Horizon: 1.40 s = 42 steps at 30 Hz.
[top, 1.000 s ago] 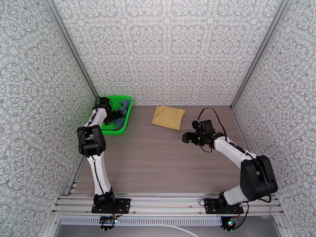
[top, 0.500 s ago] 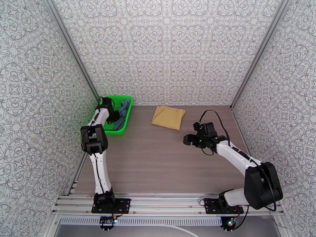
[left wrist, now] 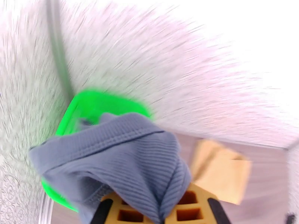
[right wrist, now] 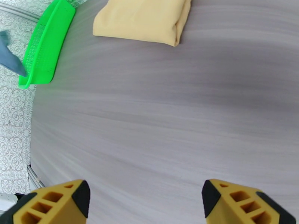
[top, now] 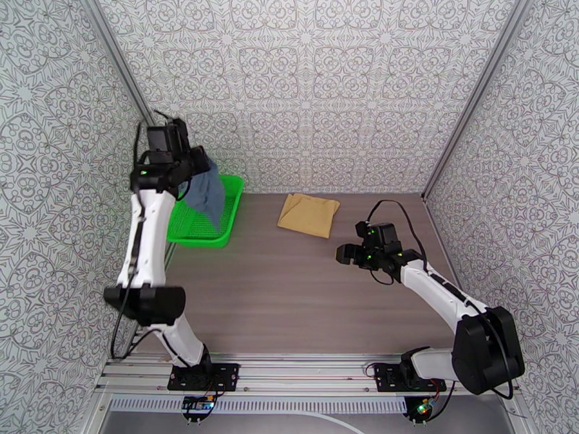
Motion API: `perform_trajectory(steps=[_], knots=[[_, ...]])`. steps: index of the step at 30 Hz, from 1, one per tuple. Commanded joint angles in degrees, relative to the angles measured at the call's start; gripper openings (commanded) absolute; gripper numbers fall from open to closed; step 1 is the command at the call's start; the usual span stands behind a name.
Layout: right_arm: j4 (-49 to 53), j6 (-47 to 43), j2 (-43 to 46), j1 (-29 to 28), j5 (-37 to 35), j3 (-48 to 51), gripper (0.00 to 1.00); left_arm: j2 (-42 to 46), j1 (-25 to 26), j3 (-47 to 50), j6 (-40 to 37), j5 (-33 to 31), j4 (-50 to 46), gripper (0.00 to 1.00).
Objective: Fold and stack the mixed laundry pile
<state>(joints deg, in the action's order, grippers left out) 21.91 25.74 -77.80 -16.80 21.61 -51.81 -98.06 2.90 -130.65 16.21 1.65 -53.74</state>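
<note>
Within the last second the slate blue-grey tank top (top: 207, 194) has been lifted out of the green basket (top: 191, 230) and is gripped above it in the closed left jaws, so folding can follow. Nothing else is made out in the basket. The folded mustard cloth (top: 310, 215) is laid on the far worktop (top: 289, 298), and the right jaws are held open.

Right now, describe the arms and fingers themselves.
The left arm and right arm have white links, black joints and black wrist heads with small green lights; black cables loop at each wrist. The fingers are yellow with hollow cells and black pads.
</note>
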Motion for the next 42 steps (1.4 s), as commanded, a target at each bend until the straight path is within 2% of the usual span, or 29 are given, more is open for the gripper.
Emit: perform_trajectory(steps=[1,6,8,10,16,21,28,36,42], knots=[[0.06,0.55,1.64,-0.42,1.25,-1.73,0.84,2.28,6.33,-1.27,-1.18,0.52,-10.03,0.00],[-0.18,0.37,2.47,-0.43,1.16,-0.39,0.83,6.32,17.48,3.01,0.83,-3.35,-12.83,0.00],[-0.25,0.28,2.74,-0.43,1.16,0.31,0.84,8.15,20.81,9.64,2.28,-5.16,-10.92,0.00],[-0.21,0.11,2.98,-0.40,1.16,0.99,0.84,10.23,23.65,20.37,4.34,-5.89,-6.35,0.00],[0.80,-0.83,3.39,-0.39,0.39,2.51,0.84,13.63,27.24,50.91,14.55,-2.59,10.49,0.00],[2.08,-2.09,2.38,-0.41,0.88,2.35,0.84,13.45,28.99,67.24,21.20,-2.77,19.23,0.00],[3.17,-3.97,-3.41,-3.09,2.97,-1.34,0.84,14.93,29.62,74.99,23.06,-6.68,18.32,0.00],[1.67,-4.95,-23.13,-10.50,-1.59,-16.97,0.79,17.36,29.61,79.04,24.38,-7.28,18.71,0.00],[6.42,-11.13,-37.45,-11.72,-4.81,-30.99,0.72,17.64,29.35,79.76,24.18,-6.82,19.27,0.00]])
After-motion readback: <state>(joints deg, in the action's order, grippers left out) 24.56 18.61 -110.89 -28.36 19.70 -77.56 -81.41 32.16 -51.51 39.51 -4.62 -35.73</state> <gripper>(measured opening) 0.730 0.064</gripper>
